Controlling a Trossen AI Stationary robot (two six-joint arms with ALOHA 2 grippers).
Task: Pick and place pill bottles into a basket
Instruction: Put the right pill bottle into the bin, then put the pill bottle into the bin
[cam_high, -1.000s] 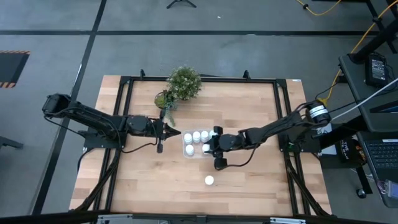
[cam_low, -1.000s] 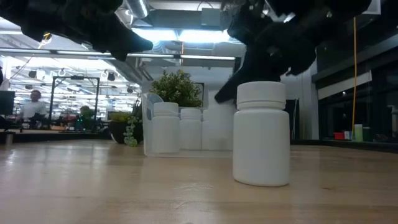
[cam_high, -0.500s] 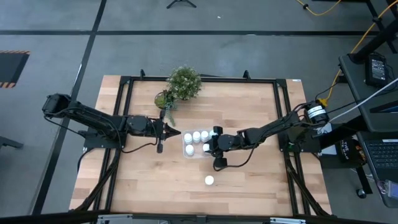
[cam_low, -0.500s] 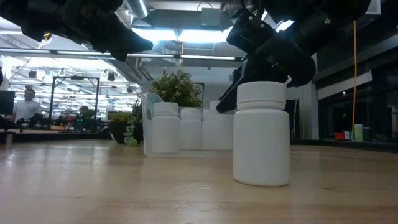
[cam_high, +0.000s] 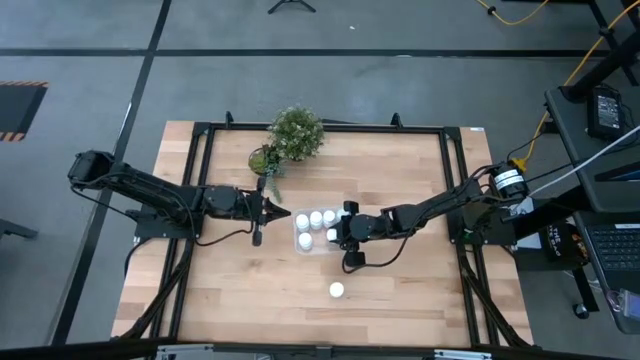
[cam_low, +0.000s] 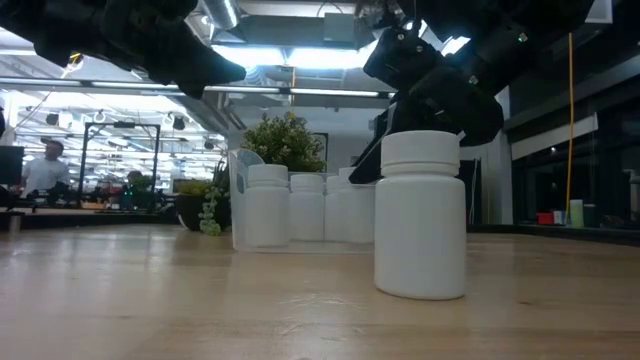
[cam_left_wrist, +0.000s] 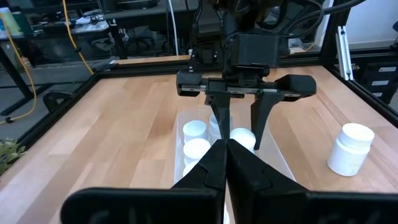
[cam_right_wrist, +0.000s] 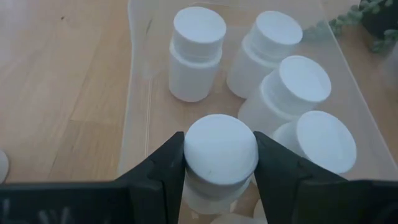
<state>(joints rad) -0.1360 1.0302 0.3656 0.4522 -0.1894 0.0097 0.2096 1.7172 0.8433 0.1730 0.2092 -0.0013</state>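
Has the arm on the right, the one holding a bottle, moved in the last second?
Yes, slightly. The right gripper, clamped on a pill bottle, has sunk lower into the basket, judged against the loose bottle standing on the table.

The basket (cam_high: 316, 230) is crowded by upright bottles (cam_high: 316, 219); access from 3 o'clock is blocked by the right gripper (cam_high: 341, 231), from 9 o'clock by the left gripper (cam_high: 285, 213). One lone bottle (cam_high: 337, 290) stands at 6 o'clock; bare table (cam_high: 220, 290) is found around it.
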